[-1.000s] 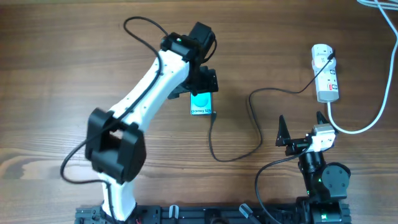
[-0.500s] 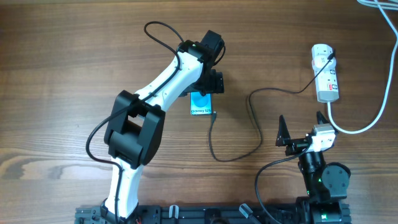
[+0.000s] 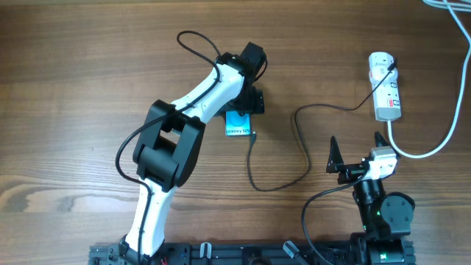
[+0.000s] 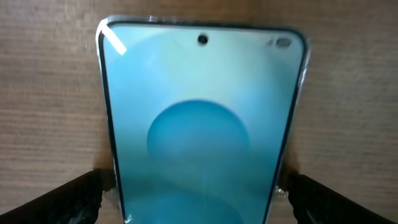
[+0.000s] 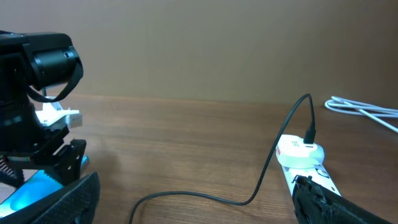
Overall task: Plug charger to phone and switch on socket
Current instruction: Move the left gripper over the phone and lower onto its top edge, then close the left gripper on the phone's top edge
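The phone (image 3: 237,124) lies flat on the table, its cyan screen lit, and fills the left wrist view (image 4: 199,118). My left gripper (image 3: 246,103) is open over the phone's far end, with one finger on each side of it (image 4: 196,190). The charger (image 3: 302,147) is a thin dark cable that runs from the socket (image 3: 386,88) in a loop. Its tip (image 3: 252,135) lies beside the phone's near right corner. My right gripper (image 3: 357,151) is open and empty, well short of the cable (image 5: 205,198) and the socket (image 5: 305,155).
A thick white cable (image 3: 441,140) curves from the socket off the right and far edges. It also shows in the right wrist view (image 5: 367,111). The left arm's body spans the table's middle left. Bare wood lies between the cable loop and the right gripper.
The left arm's elbow has swung right and its gripper has shifted slightly right over the phone's far end. The phone, cable and right arm have not moved.
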